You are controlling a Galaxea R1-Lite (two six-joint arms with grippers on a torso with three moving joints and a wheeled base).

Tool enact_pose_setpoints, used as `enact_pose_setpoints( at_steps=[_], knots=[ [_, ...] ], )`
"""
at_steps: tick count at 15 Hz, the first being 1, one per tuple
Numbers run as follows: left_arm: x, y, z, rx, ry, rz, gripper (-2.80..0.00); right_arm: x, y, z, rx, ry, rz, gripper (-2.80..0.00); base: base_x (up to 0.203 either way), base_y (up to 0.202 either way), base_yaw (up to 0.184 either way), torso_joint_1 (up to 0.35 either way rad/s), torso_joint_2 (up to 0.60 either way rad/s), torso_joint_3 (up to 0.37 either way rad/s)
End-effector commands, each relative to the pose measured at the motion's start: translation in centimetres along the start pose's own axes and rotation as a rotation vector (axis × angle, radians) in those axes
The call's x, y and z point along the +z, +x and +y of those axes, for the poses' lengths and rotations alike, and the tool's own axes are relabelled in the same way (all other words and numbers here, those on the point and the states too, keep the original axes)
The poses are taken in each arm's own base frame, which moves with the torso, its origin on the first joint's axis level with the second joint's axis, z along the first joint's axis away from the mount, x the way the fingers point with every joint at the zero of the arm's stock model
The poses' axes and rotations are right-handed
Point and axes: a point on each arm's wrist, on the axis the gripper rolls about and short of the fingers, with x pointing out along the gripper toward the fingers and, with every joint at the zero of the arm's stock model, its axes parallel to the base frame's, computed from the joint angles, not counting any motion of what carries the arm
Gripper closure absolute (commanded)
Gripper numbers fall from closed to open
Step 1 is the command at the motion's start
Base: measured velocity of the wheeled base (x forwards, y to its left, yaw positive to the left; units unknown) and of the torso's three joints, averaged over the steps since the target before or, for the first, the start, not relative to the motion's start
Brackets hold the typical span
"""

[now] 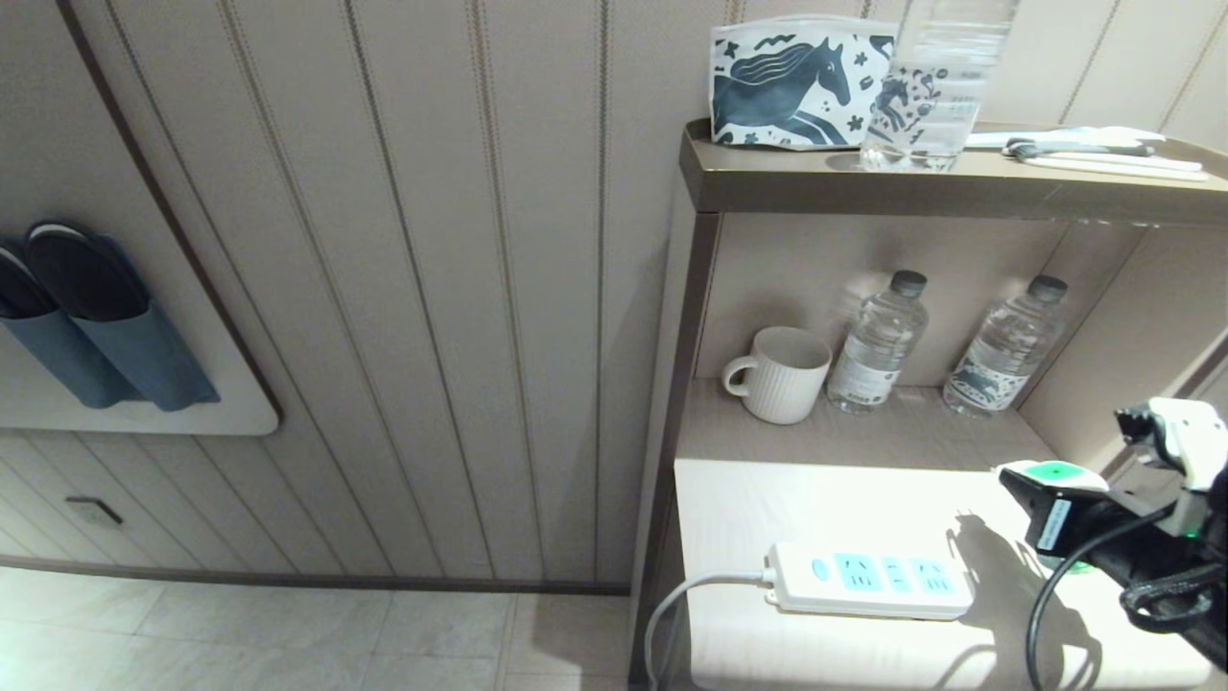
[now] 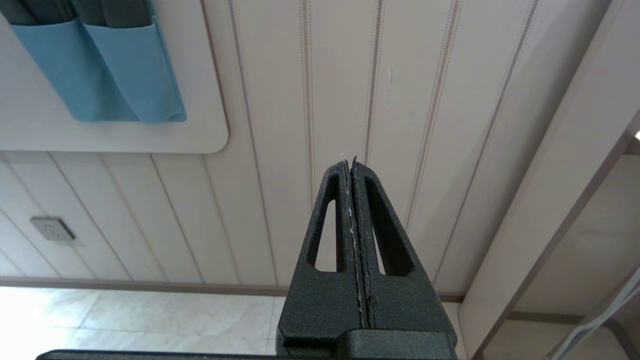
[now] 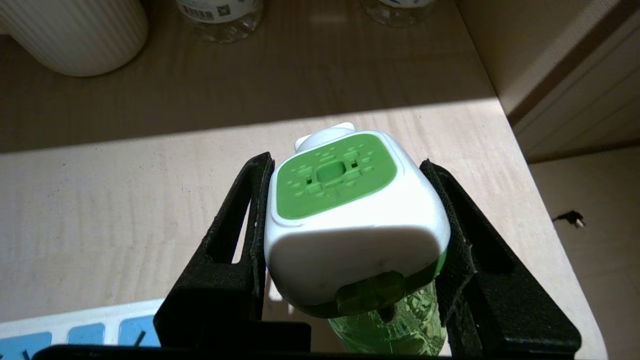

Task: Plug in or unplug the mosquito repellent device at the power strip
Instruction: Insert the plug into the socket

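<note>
Green-topped and white, the mosquito repellent device (image 3: 350,220) sits pinched between your right gripper (image 3: 350,235) fingers, held above the tabletop just right of the power strip (image 1: 868,579). Misaligned prongs (hidden here) could skid the strip sideways. Your left gripper (image 2: 353,210), pressed together, idles off by the wall.

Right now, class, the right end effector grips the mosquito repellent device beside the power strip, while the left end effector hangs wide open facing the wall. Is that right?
Not quite. The left end effector is shut, fingers pressed together, as the left wrist view shows. The rest holds: the right end effector grips the mosquito repellent device beside the power strip.
</note>
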Motion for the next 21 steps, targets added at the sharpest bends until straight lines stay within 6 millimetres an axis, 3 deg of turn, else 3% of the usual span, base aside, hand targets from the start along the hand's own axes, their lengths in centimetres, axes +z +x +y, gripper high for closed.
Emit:
enact_pose_setpoints(
  at_steps=[1, 5, 9, 14, 21],
  knots=[
    [0.0, 0.0, 0.0, 0.000, 0.000, -0.001, 0.00, 1.6, -2.1, -1.4, -0.047, 0.021, 0.056, 0.00, 0.000, 0.000, 0.000, 0.000, 0.00, 0.000],
    [0.0, 0.0, 0.0, 0.000, 0.000, -0.001, 0.00, 2.6, -1.6, -3.5, -0.106, 0.097, 0.045, 0.00, 0.000, 0.000, 0.000, 0.000, 0.00, 0.000],
    [0.0, 0.0, 0.0, 0.000, 0.000, -0.001, 0.00, 3.3, -1.5, -3.4, -0.084, 0.100, 0.080, 0.00, 0.000, 0.000, 0.000, 0.000, 0.00, 0.000],
    [0.0, 0.0, 0.0, 0.000, 0.000, -0.001, 0.00, 4.2, -1.7, -3.2, -0.094, 0.133, 0.266, 0.00, 0.000, 0.000, 0.000, 0.000, 0.00, 0.000],
    [0.0, 0.0, 0.0, 0.000, 0.000, -0.001, 0.00, 6.5, -3.3, -1.8, 0.066, 0.143, 0.505, 0.00, 0.000, 0.000, 0.000, 0.000, 0.00, 0.000]
  ],
)
